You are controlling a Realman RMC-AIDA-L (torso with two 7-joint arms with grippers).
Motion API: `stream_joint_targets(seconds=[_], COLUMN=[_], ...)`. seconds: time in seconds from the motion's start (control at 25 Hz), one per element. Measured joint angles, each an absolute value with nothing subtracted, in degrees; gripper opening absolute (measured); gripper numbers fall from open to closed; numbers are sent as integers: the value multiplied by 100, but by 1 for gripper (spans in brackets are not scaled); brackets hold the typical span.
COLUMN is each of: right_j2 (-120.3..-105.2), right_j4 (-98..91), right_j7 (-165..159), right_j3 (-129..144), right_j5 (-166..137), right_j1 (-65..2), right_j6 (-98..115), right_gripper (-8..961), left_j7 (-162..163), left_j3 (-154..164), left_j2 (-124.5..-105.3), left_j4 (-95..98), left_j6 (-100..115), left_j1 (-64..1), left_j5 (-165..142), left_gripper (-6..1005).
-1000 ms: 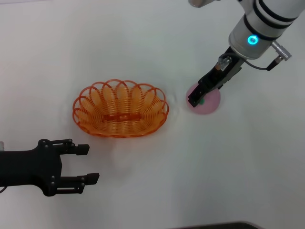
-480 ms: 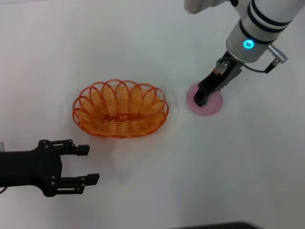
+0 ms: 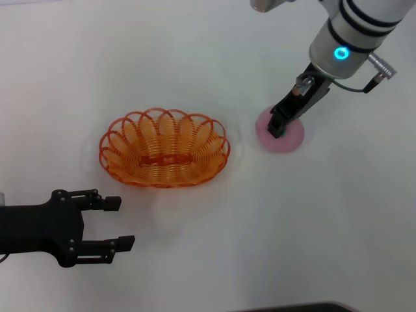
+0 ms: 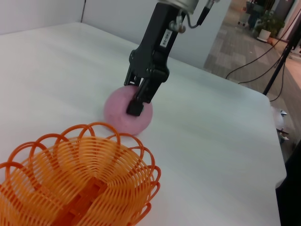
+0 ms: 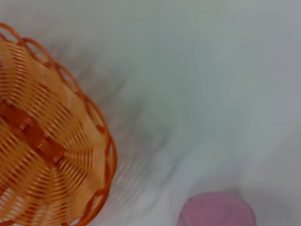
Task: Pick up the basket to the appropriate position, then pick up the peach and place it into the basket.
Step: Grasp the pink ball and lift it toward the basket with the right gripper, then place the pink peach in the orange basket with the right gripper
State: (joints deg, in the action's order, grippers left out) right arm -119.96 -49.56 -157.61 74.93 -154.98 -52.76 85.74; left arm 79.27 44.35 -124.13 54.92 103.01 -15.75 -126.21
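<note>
Right gripper (image 3: 279, 127) hangs over the peach (image 3: 283, 138) toward the right side of the worktop (image 3: 195, 58), its black fingers reaching down onto the top of the fruit. Seen from the left wrist, the fingers (image 4: 139, 96) look drawn close together and lie against the near face of the peach (image 4: 123, 109), but no view shows plainly whether they pinch it or only touch it, so I cannot tell the grip.

Largest of the loose things is the basket (image 3: 164, 156), an oval of orange wire with a looped rim, standing upright on the worktop near its middle, close to the left gripper and apart from the right one. Through its open weave and from above, its inside shows only its own flat orange base bar; it holds nothing. The left wrist view cuts off the near part of the basket (image 4: 80, 183), and the right wrist view shows only one end of it (image 5: 47, 141).

Left gripper (image 3: 120, 223) sits low by the front left corner of the worktop, its two black fingers spread apart with nothing between them, near the basket without touching it.

Peach rests on the worktop just beside the basket's right end, apart from it. In the right wrist view only its upper curve (image 5: 217, 212) shows, blurred
</note>
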Motion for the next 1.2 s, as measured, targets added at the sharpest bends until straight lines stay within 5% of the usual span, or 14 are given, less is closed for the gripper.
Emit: stream_joint_targets(seconds=[0.52,1.2], right_j2=[-11988,-12049], right_j4=[-5867,-5647], right_j7=[-15073,-14679], right_j3=[6769,7987], right_j5=[-15198,-13659], right_j1=[-5328,-5593], right_j6=[9544,8665], right_gripper=[247,216], left_j7=[7927,7927], left_j3=[4447,4447], left_j2=[-12409,-12420], left_j4=[5494,5502], left_j6=[10306,10292], left_j1=[-1582,-1600], left_j5=[-12621,-12621], left_gripper=[762,762])
